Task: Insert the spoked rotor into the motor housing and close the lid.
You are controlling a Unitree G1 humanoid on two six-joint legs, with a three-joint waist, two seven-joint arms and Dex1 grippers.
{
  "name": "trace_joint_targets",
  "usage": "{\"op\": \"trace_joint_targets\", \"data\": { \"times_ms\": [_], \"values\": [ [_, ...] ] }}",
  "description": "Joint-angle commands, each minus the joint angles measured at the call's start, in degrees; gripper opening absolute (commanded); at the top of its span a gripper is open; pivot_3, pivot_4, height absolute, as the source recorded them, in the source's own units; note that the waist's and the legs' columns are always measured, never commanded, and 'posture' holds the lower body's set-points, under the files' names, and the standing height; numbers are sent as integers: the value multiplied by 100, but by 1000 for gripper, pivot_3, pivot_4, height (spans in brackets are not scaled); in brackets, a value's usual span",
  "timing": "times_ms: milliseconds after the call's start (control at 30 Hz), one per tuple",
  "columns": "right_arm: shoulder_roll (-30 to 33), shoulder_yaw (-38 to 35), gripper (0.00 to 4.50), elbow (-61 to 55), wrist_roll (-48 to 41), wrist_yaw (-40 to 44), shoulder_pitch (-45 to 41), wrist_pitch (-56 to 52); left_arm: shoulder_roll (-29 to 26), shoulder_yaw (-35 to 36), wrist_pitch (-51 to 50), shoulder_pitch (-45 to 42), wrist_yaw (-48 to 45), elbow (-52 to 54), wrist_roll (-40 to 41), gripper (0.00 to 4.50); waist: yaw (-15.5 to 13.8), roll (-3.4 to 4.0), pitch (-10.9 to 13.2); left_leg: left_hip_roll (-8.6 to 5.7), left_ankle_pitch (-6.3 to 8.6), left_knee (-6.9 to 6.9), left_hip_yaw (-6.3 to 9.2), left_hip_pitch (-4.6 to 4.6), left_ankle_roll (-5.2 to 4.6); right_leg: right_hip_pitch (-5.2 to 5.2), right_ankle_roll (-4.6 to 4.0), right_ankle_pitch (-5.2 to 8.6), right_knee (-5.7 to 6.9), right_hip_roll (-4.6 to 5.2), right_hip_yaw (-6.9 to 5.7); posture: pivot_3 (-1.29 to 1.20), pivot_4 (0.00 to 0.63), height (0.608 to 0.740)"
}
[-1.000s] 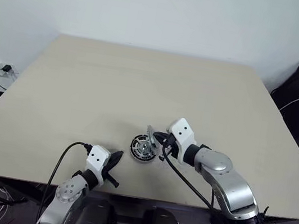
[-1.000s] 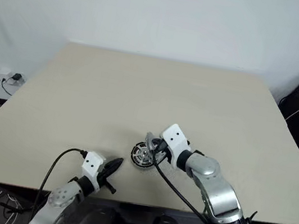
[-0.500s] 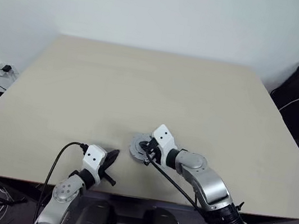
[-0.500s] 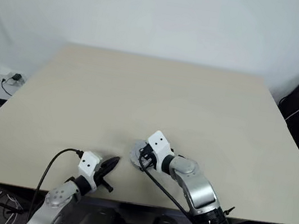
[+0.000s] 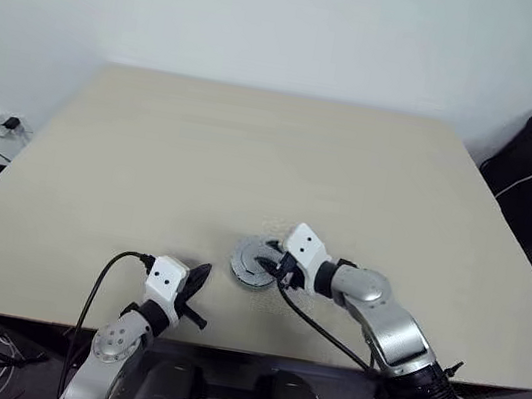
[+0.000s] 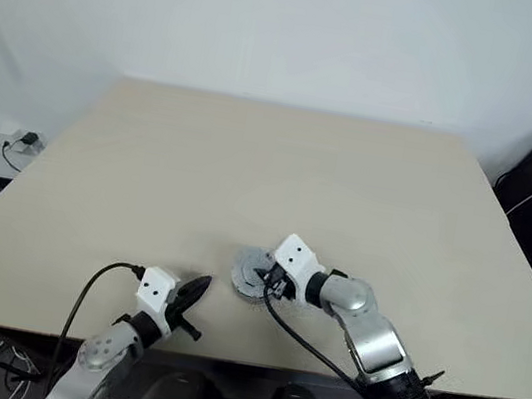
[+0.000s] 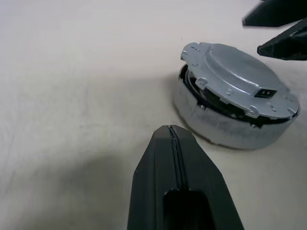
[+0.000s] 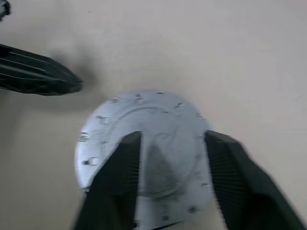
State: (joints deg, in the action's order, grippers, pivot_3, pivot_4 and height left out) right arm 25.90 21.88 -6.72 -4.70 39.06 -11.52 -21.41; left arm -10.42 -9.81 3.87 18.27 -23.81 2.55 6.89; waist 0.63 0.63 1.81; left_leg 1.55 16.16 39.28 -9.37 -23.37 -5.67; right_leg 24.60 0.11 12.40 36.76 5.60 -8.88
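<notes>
Resting on tabletop [image 5: 252, 157], near front edge, centre: motor assy, lid on.

Item 1 – lid [image 7: 240, 79]: flat silver-grey disc w/ small tabs round rim and a dark rectangular cut-out. Sits on top of motor housing [image 7: 225, 129], but left wrist view shows it slightly tilted, dark gap under the near rim, so prob. not fully seated. Judgement: lid laid on, still wants pressing flush.

Item 2 – spoked rotor: can't be made out; dark parts glimpsed in gap under lid, presumably it's inside, not confirmable.

Item 3 – right gripper [image 8: 170, 158]: poised directly over lid, fingers spread apart, one each side of disc centre, nothing between them. Angled down toward the part; placed so, prob. either just let go of lid or set to push it down. Contact w/ lid can't be told.

Item 4 – left gripper [image 7: 175, 139]: fingers pressed together, empty, tips pointing at housing from just beside it, not touching. Appears parked as standby/brace, clear of right arm's work.

Item 5 – black cable [image 5: 106, 281]: loops off left wrist, clear of parts.
</notes>
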Motion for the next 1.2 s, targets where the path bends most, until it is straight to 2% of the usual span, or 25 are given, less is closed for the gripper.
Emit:
{"op": "trace_joint_targets", "data": {
  "times_ms": [33, 167, 433, 833, 933, 1000, 1200],
  "values": [
    [53, -113, 3271, 115, 15, 258, -192, 403, -8, -12, -57, -75, 9, 300, -3, 0, 0, 0, 0, 0, 0, 0, 0, 0, 0, 0, 0, 0, 0, 0, 1, 0, 0, 740],
    [86, -26, 4474, 399, -9, 654, -360, 560, -11, 13, -148, -103, 43, 368, -8, 0, -2, -1, 0, 0, 0, 1, 0, 0, -1, 0, 0, 0, 0, 0, 1, 0, 0, 740],
    [-26, 170, 4474, 887, 42, 1245, -653, 579, -42, 85, -151, 25, 113, 500, 1, 0, -1, -1, 0, 0, 0, 6, 0, 0, -1, -2, 0, -1, 3, 1, 0, 0, 0, 740],
    [-385, 175, 4474, 1703, 189, 1430, -1098, 627, -20, 127, -56, 231, 215, 613, -21, 0, 1, 0, 1, 0, 0, 12, 0, -1, 0, -1, -1, -2, 8, 2, 2, 0, 0, 740],
    [-346, 171, 3902, 1725, 186, 1520, -1083, 559, -8, 111, -107, 283, 265, 730, -34, 0, -1, 0, 1, 0, 0, 12, 0, -1, 0, -1, -2, -2, 8, 3, 2, 0, 0, 740],
    [-321, 146, 3253, 1688, 183, 1537, -1052, 501, -5, 97, -136, 308, 296, 787, -40, 0, -2, 3, -1, 0, 0, 12, 0, -1, 0, -1, -2, -2, 8, 3, 2, 0, 0, 740],
    [-231, 79, 3174, 1582, 153, 1579, -1025, 380, 26, 31, -201, 365, 347, 902, -64, 0, -9, 5, -2, -1, 1, 12, 0, -1, -2, -2, -3, -2, 8, 5, 2, 0, 0, 740]
  ]
}}
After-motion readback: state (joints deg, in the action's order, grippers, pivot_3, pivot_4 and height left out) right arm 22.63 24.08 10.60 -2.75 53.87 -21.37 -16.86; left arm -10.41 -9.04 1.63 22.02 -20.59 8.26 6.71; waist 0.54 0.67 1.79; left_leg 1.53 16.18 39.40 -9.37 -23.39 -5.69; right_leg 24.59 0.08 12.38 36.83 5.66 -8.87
